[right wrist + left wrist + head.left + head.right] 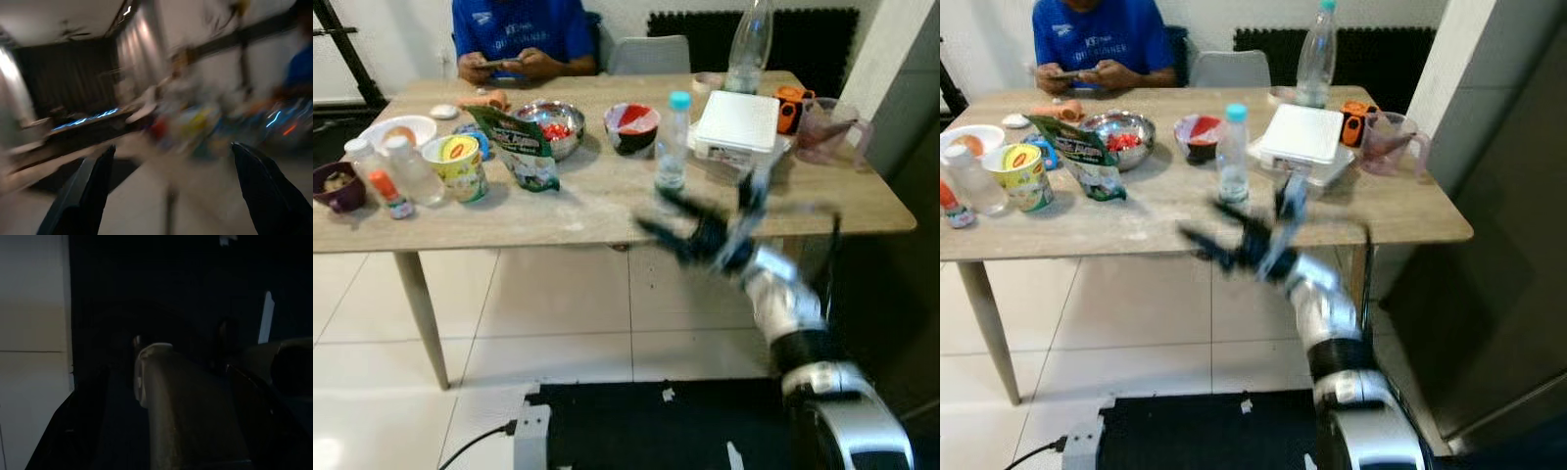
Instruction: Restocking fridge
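Wooden tabletop (607, 211) edge lies just ahead of the right hand (705, 220), fingers apart and empty, which may topple the nearby water bottle (673, 142).

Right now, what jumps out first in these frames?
The right hand, blurred by motion with its fingers spread, is raised in front of the near edge of the wooden table. Just beyond it stands a small water bottle with a blue cap, beside a white box. At the far side a person in a blue shirt sits holding a phone in both hands.
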Available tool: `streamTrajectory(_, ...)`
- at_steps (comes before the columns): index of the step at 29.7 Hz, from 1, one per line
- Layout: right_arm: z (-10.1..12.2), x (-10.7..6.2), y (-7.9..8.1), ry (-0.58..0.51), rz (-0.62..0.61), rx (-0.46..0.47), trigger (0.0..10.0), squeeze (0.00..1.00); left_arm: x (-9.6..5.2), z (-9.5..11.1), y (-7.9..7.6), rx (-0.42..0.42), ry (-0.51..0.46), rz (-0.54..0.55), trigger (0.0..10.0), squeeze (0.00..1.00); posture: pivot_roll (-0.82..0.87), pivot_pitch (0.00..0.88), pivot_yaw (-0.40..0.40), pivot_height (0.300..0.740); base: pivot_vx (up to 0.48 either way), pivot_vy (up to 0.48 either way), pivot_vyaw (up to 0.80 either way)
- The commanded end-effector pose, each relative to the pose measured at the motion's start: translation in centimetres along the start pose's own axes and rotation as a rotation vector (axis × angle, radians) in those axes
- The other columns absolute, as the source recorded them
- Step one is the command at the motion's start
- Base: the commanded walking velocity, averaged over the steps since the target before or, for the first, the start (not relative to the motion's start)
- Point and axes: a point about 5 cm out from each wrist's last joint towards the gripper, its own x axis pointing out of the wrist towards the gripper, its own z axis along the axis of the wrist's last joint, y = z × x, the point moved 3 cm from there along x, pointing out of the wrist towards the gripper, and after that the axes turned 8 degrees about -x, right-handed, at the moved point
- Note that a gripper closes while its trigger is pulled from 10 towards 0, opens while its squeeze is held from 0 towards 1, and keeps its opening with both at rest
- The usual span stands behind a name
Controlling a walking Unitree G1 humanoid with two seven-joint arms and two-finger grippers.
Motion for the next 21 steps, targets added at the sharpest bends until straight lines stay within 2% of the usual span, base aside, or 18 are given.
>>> streamTrajectory(1, 0.3, 0.4, -1.1, 0.022, -0.086, -0.036, 10.0, 0.00, -0.1, -0.9, 0.0, -0.009, 0.015, 0.001, 10.0, 0.00, 0.00, 0.083, -0.033, 0.740, 0.000, 0.000, 0.00)
streamTrajectory(3, 0.7, 0.8, -1.4, 0.030, -0.103, -0.061, 10.0, 0.00, -0.1, -0.9, 0.0, -0.009, 0.016, 0.001, 10.0, 0.00, 0.00, 0.083, -0.033, 0.740, 0.000, 0.000, 0.00)
streamTrajectory(7, 2.9, 2.8, -2.8, 0.034, -0.192, -0.167, 10.0, 0.00, -0.3, -1.7, 0.4, -0.014, 0.025, 0.004, 10.0, 0.00, 0.01, 0.130, -0.042, 0.740, 0.000, 0.000, 0.00)
streamTrajectory(10, 3.5, 3.3, -3.2, 0.039, -0.217, -0.194, 10.0, 0.00, -0.4, -1.9, 0.4, -0.014, 0.028, 0.005, 10.0, 0.00, 0.02, 0.141, -0.043, 0.740, 0.000, 0.000, 0.00)
streamTrajectory(12, 5.0, 4.3, -4.4, 0.048, -0.299, -0.254, 10.0, 0.00, -0.5, -2.3, 0.6, -0.010, 0.035, 0.006, 10.0, 0.00, 0.02, 0.167, -0.048, 0.740, 0.000, 0.000, 0.00)
streamTrajectory(14, 5.5, 4.6, -4.8, 0.050, -0.325, -0.276, 10.0, 0.00, -0.5, -2.4, 0.7, -0.009, 0.037, 0.005, 10.0, 0.00, 0.03, 0.170, -0.050, 0.740, 0.000, 0.000, 0.00)
streamTrajectory(15, 6.3, 4.9, -5.1, 0.040, -0.350, -0.292, 10.0, 0.94, -0.6, -2.6, 0.7, -0.009, 0.038, 0.006, 10.0, 0.00, 0.03, 0.183, -0.054, 0.740, 0.000, 0.000, 0.00)
streamTrajectory(16, 6.3, 4.9, -5.1, 0.040, -0.350, -0.292, 10.0, 0.94, -0.6, -2.6, 0.7, -0.009, 0.038, 0.006, 10.0, 0.00, 0.03, 0.183, -0.054, 0.740, 0.000, 0.000, 0.00)
streamTrajectory(17, 7.2, 5.3, -5.4, 0.024, -0.371, -0.303, 10.0, 1.00, -0.6, -2.6, 0.8, -0.012, 0.037, 0.006, 10.0, 0.00, 0.04, 0.189, -0.054, 0.740, 0.000, 0.000, 0.00)
streamTrajectory(19, 8.9, 6.0, -5.7, -0.018, -0.402, -0.324, 10.0, 1.00, -0.6, -2.7, 0.8, -0.015, 0.035, 0.005, 10.0, 0.00, 0.04, 0.207, -0.056, 0.740, 0.000, 0.000, 0.00)
streamTrajectory(21, 8.9, 6.0, -5.7, -0.018, -0.402, -0.324, 10.0, 1.00, -0.6, -2.7, 0.8, -0.015, 0.035, 0.005, 10.0, 0.00, 0.04, 0.207, -0.056, 0.740, 0.000, 0.000, 0.00)
